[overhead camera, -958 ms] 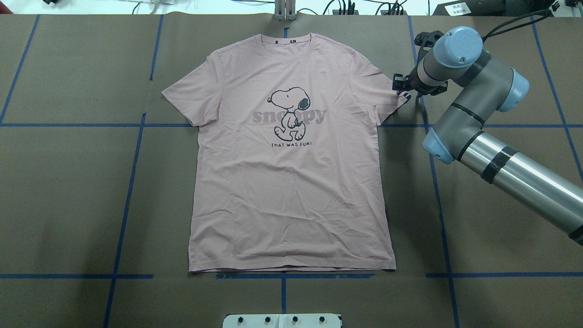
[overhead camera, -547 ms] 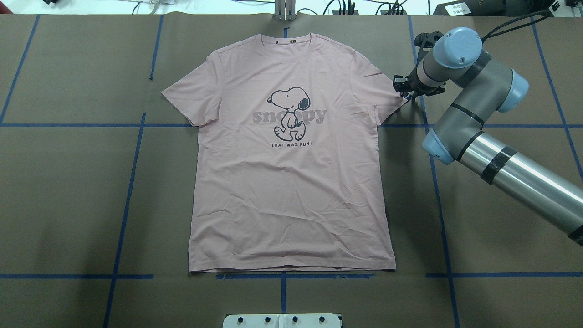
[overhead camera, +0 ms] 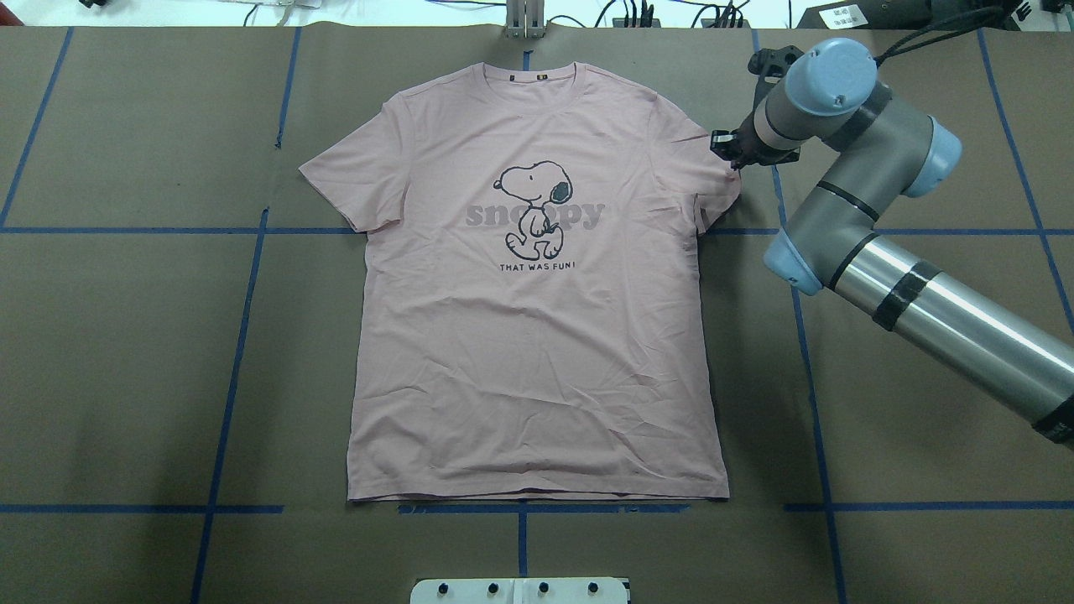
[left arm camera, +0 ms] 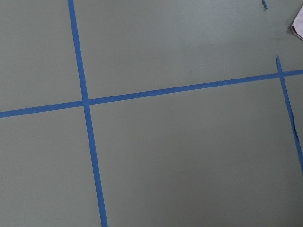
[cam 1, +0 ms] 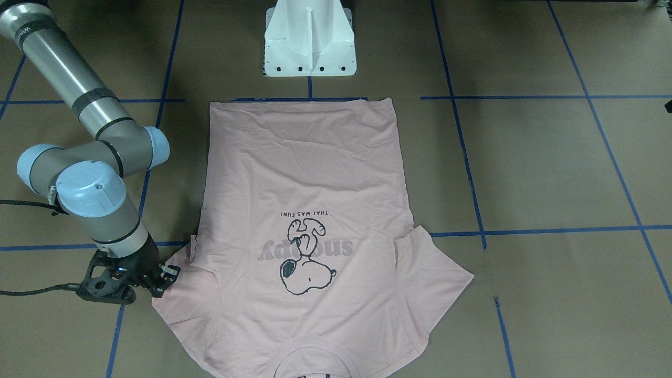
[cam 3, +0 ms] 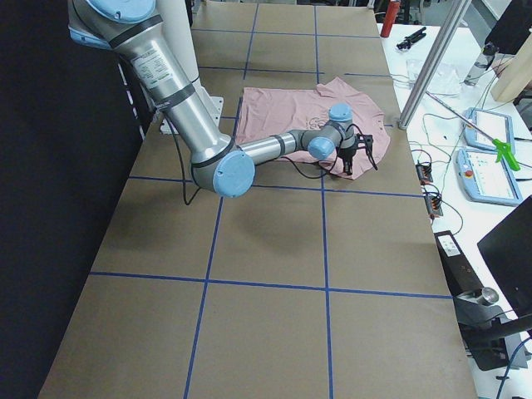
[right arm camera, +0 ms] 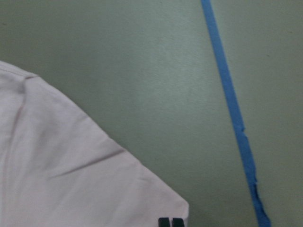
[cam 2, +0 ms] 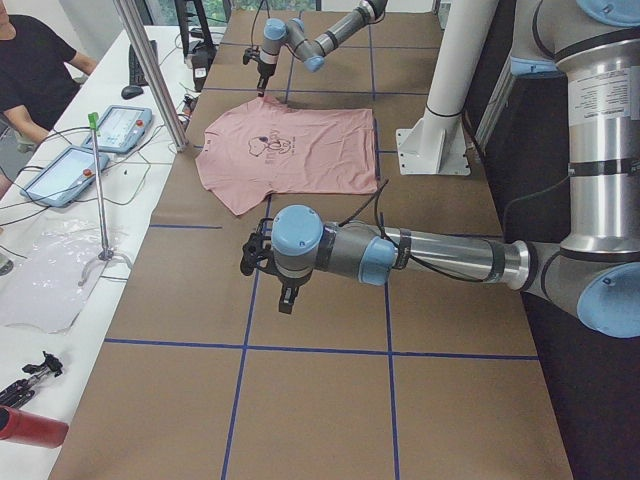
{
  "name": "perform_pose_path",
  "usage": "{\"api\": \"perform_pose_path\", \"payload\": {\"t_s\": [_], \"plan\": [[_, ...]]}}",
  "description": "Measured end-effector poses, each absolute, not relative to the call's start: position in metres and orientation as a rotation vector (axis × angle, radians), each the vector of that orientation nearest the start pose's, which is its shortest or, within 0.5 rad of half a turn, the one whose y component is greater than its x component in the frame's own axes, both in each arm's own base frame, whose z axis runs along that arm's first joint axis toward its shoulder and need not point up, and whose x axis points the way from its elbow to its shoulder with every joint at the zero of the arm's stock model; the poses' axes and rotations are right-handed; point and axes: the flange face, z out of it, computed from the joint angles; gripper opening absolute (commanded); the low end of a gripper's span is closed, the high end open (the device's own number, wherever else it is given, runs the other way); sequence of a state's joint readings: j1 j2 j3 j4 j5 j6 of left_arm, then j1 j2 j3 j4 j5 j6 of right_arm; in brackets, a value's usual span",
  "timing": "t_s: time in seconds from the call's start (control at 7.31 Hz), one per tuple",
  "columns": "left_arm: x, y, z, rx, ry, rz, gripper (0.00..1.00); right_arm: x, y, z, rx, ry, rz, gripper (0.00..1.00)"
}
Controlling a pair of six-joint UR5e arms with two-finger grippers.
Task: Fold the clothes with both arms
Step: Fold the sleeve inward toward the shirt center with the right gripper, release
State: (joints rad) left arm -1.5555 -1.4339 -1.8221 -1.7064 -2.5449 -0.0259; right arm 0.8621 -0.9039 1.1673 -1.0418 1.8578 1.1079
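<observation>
Item: T-shirt (overhead camera: 537,352), pale pink, print side up.
Location: spread flat on the counter (overhead camera: 126,335), collar away from the robot, hem toward it.
Handling (judged): light, limp cotton, not fragile. It sags and drags when lifted, so it is best held at sleeve ends, shoulders or hem corners.
Position of right gripper (overhead camera: 727,155): at the outer edge of the right sleeve (overhead camera: 709,172), fingertips (right arm camera: 164,222) clenched on the sleeve corner.
Position of left gripper (cam 2: 285,297): above bare counter, well apart from the shirt. Whether it is released or clenched cannot be told.
</observation>
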Motion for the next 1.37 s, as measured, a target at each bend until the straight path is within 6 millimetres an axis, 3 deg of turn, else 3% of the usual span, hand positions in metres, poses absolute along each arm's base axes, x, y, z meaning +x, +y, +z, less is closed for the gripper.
{"api": "perform_pose_path", "payload": {"t_s": [0.27, 0.41, 0.55, 0.82, 0.96, 1.09, 1.37], "plan": [[-0.044, -0.442, 0.565, 0.214, 0.973, 0.114, 1.0, -0.484, -0.651, 0.331, 0.304, -0.815, 0.253, 0.0], [-0.044, -0.442, 0.565, 0.215, 0.973, 0.114, 1.0, -0.515, -0.65, 0.312, 0.32, -0.793, 0.267, 0.0], [-0.044, -0.442, 0.565, 0.215, 0.973, 0.114, 1.0, -0.535, -0.653, 0.305, 0.337, -0.762, 0.282, 0.99], [-0.043, -0.446, 0.561, 0.213, 0.978, 0.102, 1.0, -0.545, -0.658, 0.306, 0.363, -0.725, 0.3, 1.0], [-0.035, -0.458, 0.552, 0.216, 0.987, 0.085, 1.0, -0.544, -0.659, 0.301, 0.377, -0.726, 0.303, 1.0], [-0.017, -0.478, 0.536, 0.225, 1.002, 0.069, 1.0, -0.539, -0.655, 0.296, 0.386, -0.742, 0.299, 1.0], [0.053, -0.547, 0.491, 0.195, 1.027, -0.001, 1.0, -0.51, -0.629, 0.283, 0.371, -0.838, 0.266, 1.0]]}}
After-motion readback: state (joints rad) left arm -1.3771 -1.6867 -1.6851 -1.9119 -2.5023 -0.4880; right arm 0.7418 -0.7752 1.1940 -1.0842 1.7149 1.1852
